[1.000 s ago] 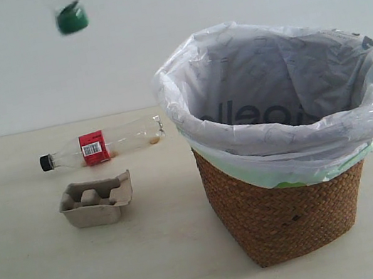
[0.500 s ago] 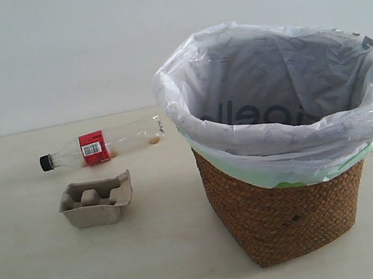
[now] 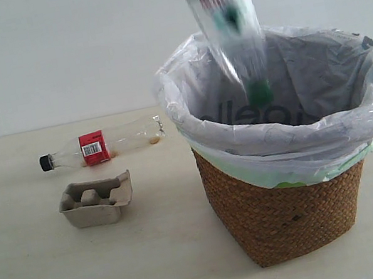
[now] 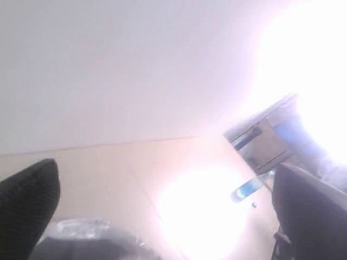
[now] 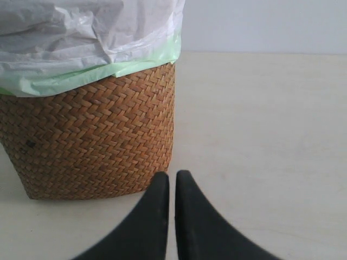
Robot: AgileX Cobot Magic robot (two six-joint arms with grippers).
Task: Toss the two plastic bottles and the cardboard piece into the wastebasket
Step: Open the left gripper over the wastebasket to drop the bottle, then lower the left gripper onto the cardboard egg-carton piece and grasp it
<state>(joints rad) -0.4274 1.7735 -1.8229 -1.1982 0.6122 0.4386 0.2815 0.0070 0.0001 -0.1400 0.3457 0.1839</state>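
Observation:
The green-and-white-labelled bottle is a blurred streak above the wastebasket, cap end down inside the liner's mouth; no gripper shows on it. On the table at the left lies the red-labelled bottle, and the cardboard piece sits in front of it. My left gripper is open and empty, its fingers far apart, facing a bright wall. My right gripper is shut and empty, above the table beside the wastebasket.
The white bag liner folds over the wicker rim with a green band below it. The pale table runs back to a white wall. A small bluish bottle shape shows far off in the glare of the left wrist view.
The green-labelled bottle was high at the upper left, then at the left edge, and is now over the wastebasket's mouth. The red-labelled bottle, cardboard piece and wastebasket have not moved.

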